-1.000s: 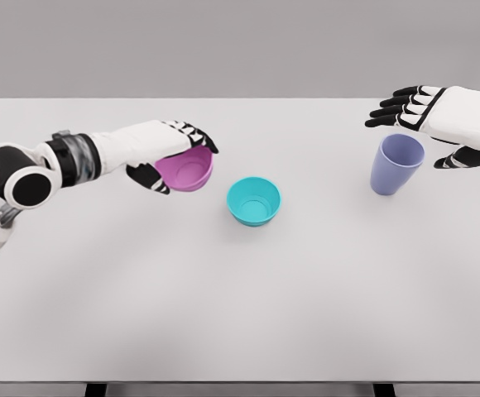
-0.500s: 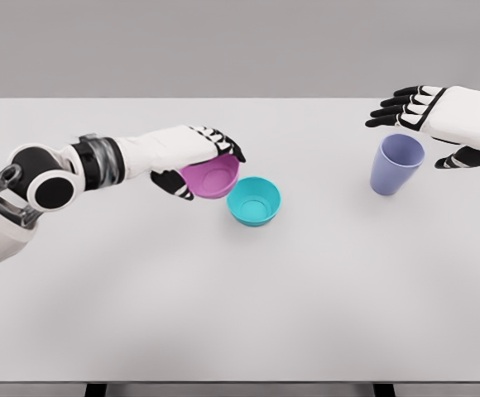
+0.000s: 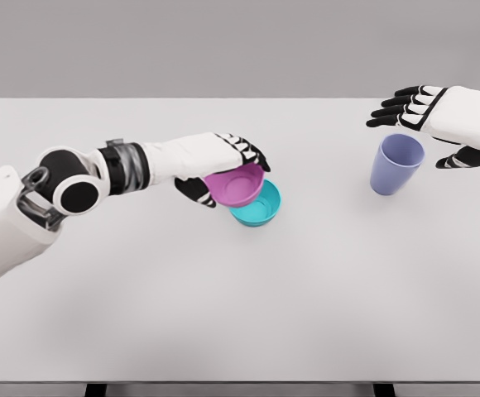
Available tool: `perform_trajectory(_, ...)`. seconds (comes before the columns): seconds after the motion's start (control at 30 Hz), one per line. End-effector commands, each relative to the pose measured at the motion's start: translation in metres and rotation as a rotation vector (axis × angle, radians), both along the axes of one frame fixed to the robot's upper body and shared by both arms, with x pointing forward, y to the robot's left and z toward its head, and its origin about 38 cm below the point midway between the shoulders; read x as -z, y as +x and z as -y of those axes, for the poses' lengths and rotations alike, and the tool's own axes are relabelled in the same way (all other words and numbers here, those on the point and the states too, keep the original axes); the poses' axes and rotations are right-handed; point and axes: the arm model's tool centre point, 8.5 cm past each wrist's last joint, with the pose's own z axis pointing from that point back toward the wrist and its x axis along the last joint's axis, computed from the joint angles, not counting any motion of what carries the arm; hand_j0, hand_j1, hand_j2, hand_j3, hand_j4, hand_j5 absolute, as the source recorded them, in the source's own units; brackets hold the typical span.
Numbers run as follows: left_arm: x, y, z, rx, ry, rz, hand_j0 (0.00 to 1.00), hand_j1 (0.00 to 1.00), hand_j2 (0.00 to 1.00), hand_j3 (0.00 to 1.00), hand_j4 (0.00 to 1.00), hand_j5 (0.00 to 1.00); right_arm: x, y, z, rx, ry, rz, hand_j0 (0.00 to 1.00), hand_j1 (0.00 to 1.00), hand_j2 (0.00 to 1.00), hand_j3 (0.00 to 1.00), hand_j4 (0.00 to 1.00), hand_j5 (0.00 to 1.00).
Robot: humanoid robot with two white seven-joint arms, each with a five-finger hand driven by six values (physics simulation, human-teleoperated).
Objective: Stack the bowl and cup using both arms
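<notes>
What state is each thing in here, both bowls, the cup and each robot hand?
Pink bowl: held in the air, tilted, overlapping the teal bowl's left rim.
Teal bowl: upright on the table, empty.
Purple cup: upright on the table, ungrasped.
Left robot hand: shut on the pink bowl.
Right robot hand: open, poised around the cup's top.

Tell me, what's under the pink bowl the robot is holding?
Under the pink plastic bowl in the left hand sits the round teal bowl. Its left part is covered, so most of its inside cannot be seen.
</notes>
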Motion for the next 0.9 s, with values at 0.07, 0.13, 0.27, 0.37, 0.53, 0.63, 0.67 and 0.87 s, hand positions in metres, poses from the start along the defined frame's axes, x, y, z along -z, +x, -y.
perform_trajectory(0.07,0.002,-0.001,0.015,0.016,0.001,0.019,0.71,0.71,0.71,0.71,0.71,0.71,0.000,0.000,0.000,0.000,0.008,-0.003,1.00,1.00,1.00,1.00,1.00,1.00)
perform_trajectory(0.13,0.004,-0.002,0.021,0.020,0.009,0.027,0.71,0.71,0.71,0.71,0.71,0.71,0.003,0.000,-0.001,-0.001,0.010,-0.008,1.00,1.00,1.00,1.00,1.00,1.00)
perform_trajectory(0.27,0.007,-0.003,0.030,0.024,0.013,0.038,0.71,0.71,0.71,0.71,0.71,0.71,0.007,-0.002,0.003,0.008,0.001,-0.022,1.00,1.00,1.00,1.00,1.00,1.00)
perform_trajectory(0.37,0.012,-0.003,0.030,0.022,0.021,0.030,0.71,0.71,0.71,0.71,0.71,0.71,0.011,-0.003,0.005,0.014,-0.001,-0.033,1.00,1.00,1.00,1.00,1.00,1.00)
perform_trajectory(0.53,0.019,-0.002,0.030,0.019,0.041,0.023,0.71,0.71,0.71,0.71,0.71,0.71,-0.008,-0.006,-0.005,-0.022,0.059,0.017,1.00,1.00,1.00,1.00,1.00,1.00)
perform_trajectory(0.63,0.024,-0.001,0.030,0.012,0.055,0.022,0.72,0.72,0.72,0.72,0.72,0.72,-0.005,-0.007,-0.016,-0.056,0.098,0.002,1.00,1.00,1.00,1.00,1.00,1.00)
perform_trajectory(0.67,0.024,0.000,0.029,0.010,0.055,0.021,0.72,0.72,0.72,0.72,0.72,0.72,0.000,-0.007,-0.017,-0.070,0.159,-0.037,1.00,1.00,1.00,1.00,1.00,1.00)
perform_trajectory(0.87,0.029,0.004,0.034,0.003,0.056,0.015,0.72,0.72,0.72,0.72,0.72,0.72,0.007,-0.007,-0.019,-0.088,0.182,-0.093,1.00,1.00,1.00,1.00,1.00,1.00)
